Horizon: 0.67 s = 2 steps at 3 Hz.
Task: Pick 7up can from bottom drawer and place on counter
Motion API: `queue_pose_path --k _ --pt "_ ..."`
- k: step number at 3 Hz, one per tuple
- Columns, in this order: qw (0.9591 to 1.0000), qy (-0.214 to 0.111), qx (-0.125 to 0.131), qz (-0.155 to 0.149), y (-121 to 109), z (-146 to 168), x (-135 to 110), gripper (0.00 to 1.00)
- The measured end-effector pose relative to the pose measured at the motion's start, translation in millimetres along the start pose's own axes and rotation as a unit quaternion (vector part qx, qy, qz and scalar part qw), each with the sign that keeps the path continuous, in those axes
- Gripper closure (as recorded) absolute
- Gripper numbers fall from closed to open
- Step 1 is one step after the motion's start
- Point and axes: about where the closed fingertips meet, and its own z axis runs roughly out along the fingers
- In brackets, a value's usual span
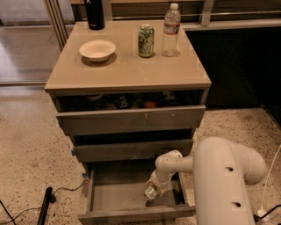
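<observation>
the bottom drawer (115, 200) of the cabinet is pulled out, its bare grey inside showing. the robot's pale arm (224, 176) reaches in from the right, and the gripper (152, 190) hangs low over the right part of the drawer floor. a small silvery thing at its tip looks like the 7up can (149, 194), which is lifted off the drawer floor. the gripper is closed on the can.

the middle drawer (131, 150) is open a crack. the top drawer (131, 119) is open a little more, with dim things inside that i cannot make out.

on the glossy beige desk (127, 72) stand a cream bowl (97, 49) at the left, a green-patterned can (146, 41) near the middle back, a clear water bottle (171, 30) just beside it on the right, and a black bottle (94, 13) at the back left corner. a black cable (46, 206) lies on the speckled floor at the lower left.
</observation>
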Motion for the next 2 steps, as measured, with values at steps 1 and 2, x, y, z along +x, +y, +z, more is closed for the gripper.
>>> queue_pose_path --k 1,2 --pt "0.9998 0.014 0.008 0.007 -7.5 -63.9 -9.9 1.00" --pt "0.9998 0.011 0.010 0.011 -9.3 -72.7 -11.7 1.00"
